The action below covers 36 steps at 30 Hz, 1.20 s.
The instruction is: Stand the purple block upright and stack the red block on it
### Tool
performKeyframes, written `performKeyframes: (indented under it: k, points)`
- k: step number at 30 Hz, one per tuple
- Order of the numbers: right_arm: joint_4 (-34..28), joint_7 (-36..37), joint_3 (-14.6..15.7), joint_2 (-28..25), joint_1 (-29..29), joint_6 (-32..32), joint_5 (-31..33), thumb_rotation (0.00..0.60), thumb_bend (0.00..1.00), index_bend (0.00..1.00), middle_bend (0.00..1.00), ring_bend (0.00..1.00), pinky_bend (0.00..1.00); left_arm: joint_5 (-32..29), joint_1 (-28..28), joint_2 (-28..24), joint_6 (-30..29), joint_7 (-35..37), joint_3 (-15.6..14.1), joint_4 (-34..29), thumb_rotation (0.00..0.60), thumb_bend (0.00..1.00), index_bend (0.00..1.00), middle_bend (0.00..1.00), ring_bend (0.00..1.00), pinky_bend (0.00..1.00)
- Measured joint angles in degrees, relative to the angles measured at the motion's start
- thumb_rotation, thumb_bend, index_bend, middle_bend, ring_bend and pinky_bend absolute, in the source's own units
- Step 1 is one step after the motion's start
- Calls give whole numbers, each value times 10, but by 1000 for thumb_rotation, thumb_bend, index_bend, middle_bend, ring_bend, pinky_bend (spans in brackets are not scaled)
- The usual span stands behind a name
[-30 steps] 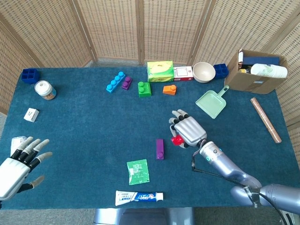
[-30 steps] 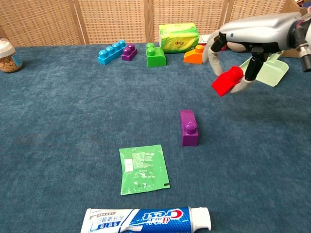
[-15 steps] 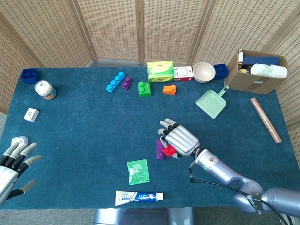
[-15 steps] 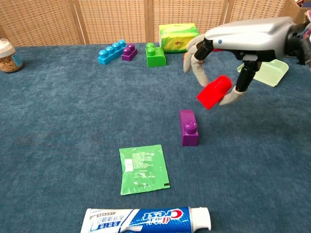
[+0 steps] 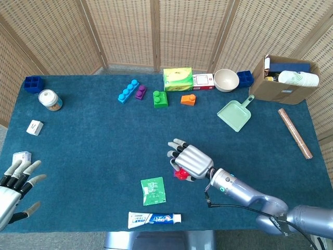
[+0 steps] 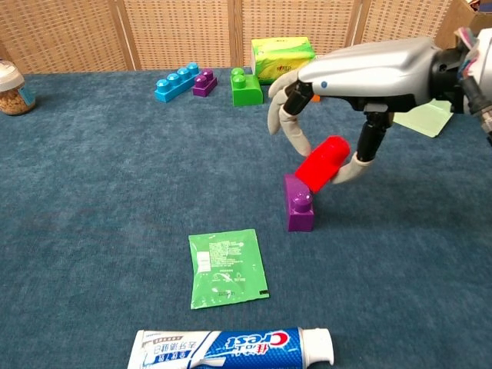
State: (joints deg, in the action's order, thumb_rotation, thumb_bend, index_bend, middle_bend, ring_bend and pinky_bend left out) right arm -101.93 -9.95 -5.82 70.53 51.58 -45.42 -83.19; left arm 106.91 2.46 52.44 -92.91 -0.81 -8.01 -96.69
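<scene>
- Wicker screens behind, blue-carpeted counter (image 5: 104, 135) in front.
- Right hand (image 6: 338, 100) above counter centre, fingers (image 6: 290, 131) curled round red block (image 6: 323, 161), holding it tilted.
- Purple block (image 6: 298, 203) sitting upright on its base, just under the red block's lower end; contact between them unclear.
- Green packet (image 6: 227, 267) at 8 o'clock from purple block, toothpaste tube (image 6: 231, 347) beyond it near the front edge.
- Left hand (image 5: 13, 187) at far left edge, fingers spread, holding nothing.

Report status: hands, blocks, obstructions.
Right hand holds red block tilted over purple block. Left hand open, idle. Green packet nearby, not blocking.
</scene>
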Motion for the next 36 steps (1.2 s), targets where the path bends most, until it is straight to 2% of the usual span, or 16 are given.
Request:
performKeyframes:
  k: [12,36]
  points:
    - [27,-34,-4,23,28,35,6,600,163,648,279,89,123,-7,-9,5,0,5,-1,3,600,293,242,37,0,0]
    - [32,-143,8,29,67,84,90,600,151,647,279,88,123,-11,-8,10,8,23,2,16,600,293,236,32,0,0]
